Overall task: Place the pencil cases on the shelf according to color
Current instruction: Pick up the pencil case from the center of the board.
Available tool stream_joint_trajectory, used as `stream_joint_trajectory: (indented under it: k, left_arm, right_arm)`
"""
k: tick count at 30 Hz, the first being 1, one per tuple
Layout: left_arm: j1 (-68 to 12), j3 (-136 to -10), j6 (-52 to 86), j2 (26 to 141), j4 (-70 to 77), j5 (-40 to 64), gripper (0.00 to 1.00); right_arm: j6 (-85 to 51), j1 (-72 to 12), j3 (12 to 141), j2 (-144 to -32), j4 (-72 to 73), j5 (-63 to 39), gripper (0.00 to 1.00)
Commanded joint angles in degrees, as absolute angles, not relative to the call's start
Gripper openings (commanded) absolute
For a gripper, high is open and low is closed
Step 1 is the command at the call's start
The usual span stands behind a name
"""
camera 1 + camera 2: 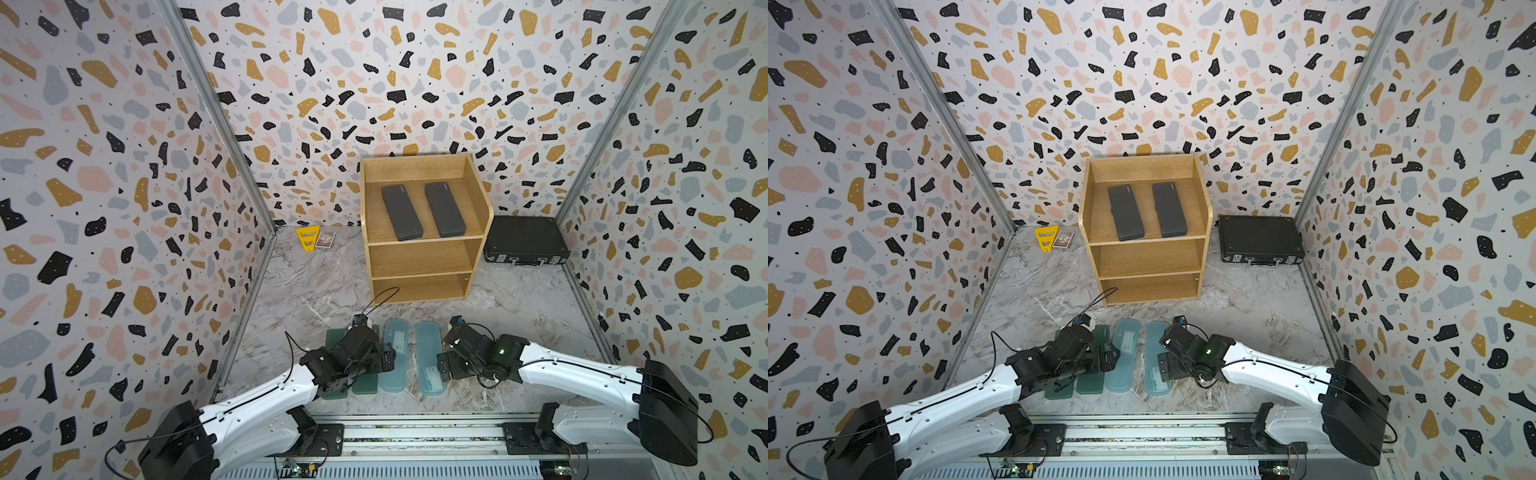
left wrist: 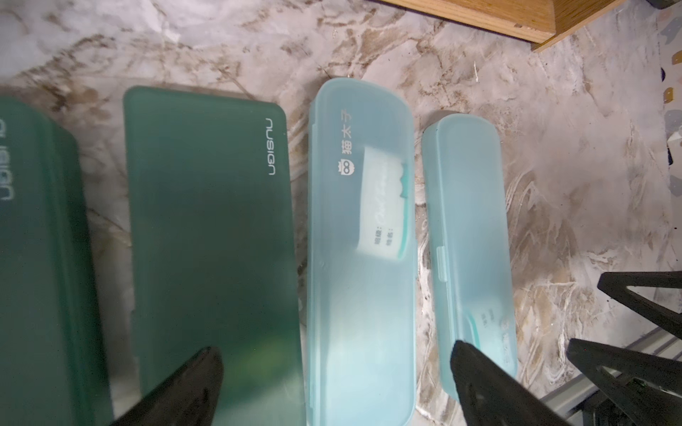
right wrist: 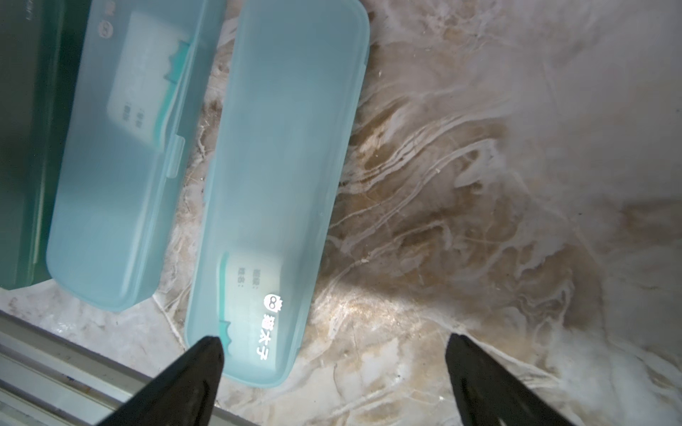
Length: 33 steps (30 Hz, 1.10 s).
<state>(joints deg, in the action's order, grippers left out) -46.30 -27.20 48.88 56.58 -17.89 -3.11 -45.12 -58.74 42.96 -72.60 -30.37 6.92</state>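
Marble-print tabletop point(image 1: 519, 316), terrazzo walls point(image 1: 374, 83). Both arms reach in low from the front rail, wrists pitched down over the row of cases (two dark green pencil cases point(image 2: 210, 221), two translucent light-blue pencil cases point(image 2: 360, 295)). Left gripper point(image 2: 334, 348) and right gripper point(image 3: 334, 338): jaws wide, empty. Two dark grey pencil cases point(image 1: 402, 212) lie on the top tier of the light-brown wooden shelf point(image 1: 424, 241).

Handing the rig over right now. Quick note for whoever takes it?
Both open and empty: left tool over the row of cases on the table, right tool at that row's end.
Done: both grey cases lie side by side on the top tier of the shelf.
Left: two green cases and two blue cases on the table before the shelf; its middle and bottom tiers are empty.
Probably next: one colour per free tier.
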Motion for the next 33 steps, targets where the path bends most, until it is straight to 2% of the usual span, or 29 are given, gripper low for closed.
stream_joint_trajectory:
  k: [1,17,26,33]
  left_arm:
    - [-46.44,-26.10,48.95,56.08,-18.16,-4.67,1.00]
    - [-46.58,-26.80,50.37,57.30,-14.32,-1.43,1.00]
    - [-48.47,-28.71,51.15,60.42,-12.34,-0.70,1.00]
    - [-50.66,-31.00,51.28,65.31,-11.25,-1.71,1.00]
  right_arm:
    - [-46.26,-60.17,46.02,-73.63,-30.45,8.26,1.00]
    - [-54.05,-68.51,47.28,-83.85,-28.65,13.09,1.00]
    - [-57.38,-68.55,41.46,-77.36,-33.52,17.93,1.00]
    - [-56.87,-68.47,38.46,-71.67,-33.99,18.03,1.00]
